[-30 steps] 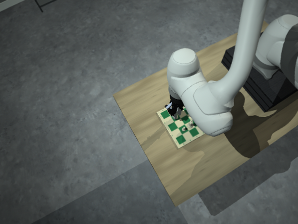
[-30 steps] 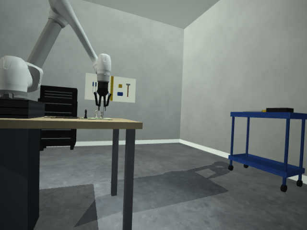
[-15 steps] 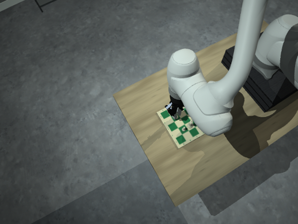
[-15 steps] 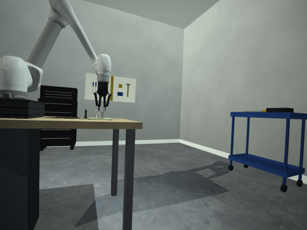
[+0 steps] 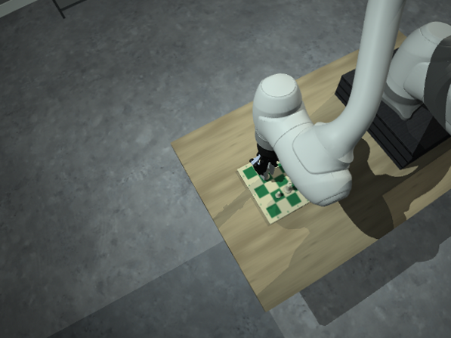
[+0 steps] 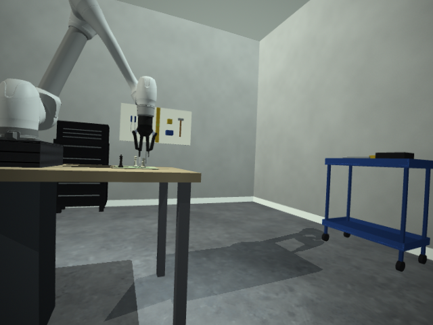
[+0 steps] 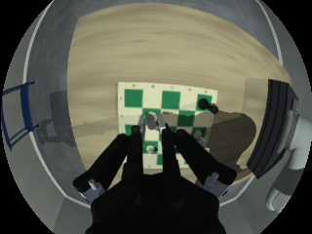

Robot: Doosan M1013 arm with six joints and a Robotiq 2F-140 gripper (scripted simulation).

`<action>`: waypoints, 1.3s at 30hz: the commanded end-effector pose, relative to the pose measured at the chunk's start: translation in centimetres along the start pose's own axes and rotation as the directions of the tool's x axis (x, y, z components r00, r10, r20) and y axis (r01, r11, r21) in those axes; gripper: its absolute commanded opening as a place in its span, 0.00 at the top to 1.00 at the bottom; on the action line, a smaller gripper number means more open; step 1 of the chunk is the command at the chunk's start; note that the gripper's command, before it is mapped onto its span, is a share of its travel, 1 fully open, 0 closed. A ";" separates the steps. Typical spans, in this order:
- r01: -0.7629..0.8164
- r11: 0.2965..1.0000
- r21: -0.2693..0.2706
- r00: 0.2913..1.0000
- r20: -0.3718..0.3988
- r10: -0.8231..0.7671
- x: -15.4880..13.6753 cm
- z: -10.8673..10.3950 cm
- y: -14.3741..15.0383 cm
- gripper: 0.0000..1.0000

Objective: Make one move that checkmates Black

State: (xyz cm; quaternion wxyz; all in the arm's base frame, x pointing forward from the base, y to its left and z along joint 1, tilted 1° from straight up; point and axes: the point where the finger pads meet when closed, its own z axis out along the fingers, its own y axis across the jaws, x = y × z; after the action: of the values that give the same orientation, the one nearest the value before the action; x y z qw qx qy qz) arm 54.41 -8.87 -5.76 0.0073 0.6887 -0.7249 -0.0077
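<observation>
Gripper [image 5: 269, 174] [image 6: 143, 157] [image 7: 151, 120] pointing down over the board, its fingers slightly parted and grasping nothing. A pale piece [image 7: 151, 120] stands upright in the gap between the fingertips, as seen from the wrist; its exact square cannot be read. Two more pale pieces are near it on the board: one [image 5: 278, 194] [image 7: 150, 150] on the gripper's side, the other [image 5: 288, 188] [image 7: 199, 136] off toward the arm's base. A tall black piece [image 6: 120, 160] [image 7: 209, 105] stands upright on a green corner square. The green and cream board [image 5: 273, 219] [image 7: 125, 88] lies flat on a wooden table [image 5: 231, 128] [image 6: 105, 175] [image 7: 171, 49]. The white arm [image 5: 361, 78] [image 6: 115, 49] [image 7: 297, 138] reaches over from a black plinth [image 5: 406, 150] [image 6: 21, 154] [image 7: 270, 127] on the same table. Beyond are a black tool chest [image 6: 82, 126], a wall panel [image 6: 185, 136] showing tools, and, well apart from the table, a blue cart [image 6: 367, 161] [image 7: 26, 107] on wheels.
</observation>
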 end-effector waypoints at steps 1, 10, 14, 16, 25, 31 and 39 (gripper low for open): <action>0.000 1.000 0.000 1.000 0.000 0.000 0.0 0.0 0.0 0.75; 0.000 1.000 0.000 1.000 0.000 0.000 0.0 0.0 0.0 0.75; 0.000 1.000 0.000 1.000 0.000 0.000 0.0 0.0 0.0 1.00; 0.000 1.000 0.000 1.000 0.000 0.000 0.0 0.0 0.0 1.00; 0.000 1.000 0.000 1.000 0.000 0.000 0.0 0.0 0.0 1.00; 0.000 1.000 0.000 1.000 0.000 0.000 0.0 0.0 0.0 1.00; 0.000 1.000 0.000 1.000 0.000 0.000 0.0 0.0 0.0 1.00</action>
State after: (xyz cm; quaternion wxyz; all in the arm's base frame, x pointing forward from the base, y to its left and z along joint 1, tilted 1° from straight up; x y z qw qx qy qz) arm 54.42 -8.87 -5.75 0.0073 0.6887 -0.7249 -0.0076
